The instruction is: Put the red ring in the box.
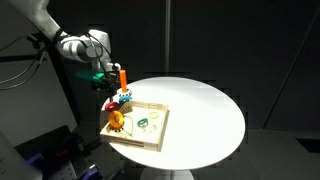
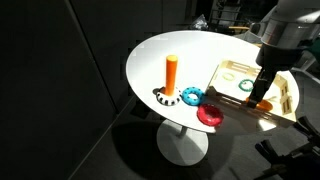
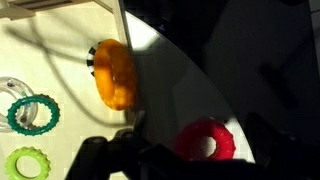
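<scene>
**Red ring lies on the table outside the wooden box, gripper well above the table**

Places are given from the box (image 2: 222,80), a shallow square tray of pale wood, as an exterior view shows it on the right part of a round white table (image 2: 180,50).

Farthest from the box, on its left, an upright orange peg (image 2: 171,72) stands on the table. Nearer the box lies a blue toothed ring (image 2: 190,97). The red ring (image 2: 210,113) comes next: flat on the tabletop, just outside the box's left rim, at the table's near edge, and touching no part of the robot.

Inside the box, the wrist view shows a green toothed ring (image 3: 32,113) and a lighter green ring (image 3: 25,162) on the floor. An orange-yellow gear piece (image 3: 113,73) sits close against the rim on the side facing the red ring.

The gripper (image 2: 263,98) hangs well above the table, outside the box near the red ring. Its fingers are dark shapes, and I cannot tell whether they are apart or together.

The table stands on a white pedestal (image 2: 185,145). The room around it is dark.
</scene>
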Robot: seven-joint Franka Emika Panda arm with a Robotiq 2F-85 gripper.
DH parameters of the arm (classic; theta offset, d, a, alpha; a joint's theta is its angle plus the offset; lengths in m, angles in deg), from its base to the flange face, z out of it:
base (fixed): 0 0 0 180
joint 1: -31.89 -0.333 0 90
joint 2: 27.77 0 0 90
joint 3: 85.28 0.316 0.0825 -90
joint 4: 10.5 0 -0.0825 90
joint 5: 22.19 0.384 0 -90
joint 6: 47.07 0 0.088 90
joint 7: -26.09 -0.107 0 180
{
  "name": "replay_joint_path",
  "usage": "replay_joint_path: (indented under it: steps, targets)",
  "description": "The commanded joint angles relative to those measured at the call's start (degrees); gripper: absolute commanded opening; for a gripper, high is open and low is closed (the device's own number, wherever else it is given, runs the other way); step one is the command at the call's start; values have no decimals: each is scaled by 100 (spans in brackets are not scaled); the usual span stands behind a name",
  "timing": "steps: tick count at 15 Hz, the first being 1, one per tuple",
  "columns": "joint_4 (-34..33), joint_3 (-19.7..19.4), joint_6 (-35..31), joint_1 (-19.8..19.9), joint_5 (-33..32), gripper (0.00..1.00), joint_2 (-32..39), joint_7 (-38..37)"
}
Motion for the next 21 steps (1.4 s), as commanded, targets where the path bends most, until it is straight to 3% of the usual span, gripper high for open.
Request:
replay_joint_path:
  steps: [1,9,21]
  targets:
    - [-40,20,-213,-29,-369,100,272,-283]
    - [-343,-32,-555,-73,-867,100,851,-558]
    - [-965,-42,-845,-67,-742,100,1593,-403]
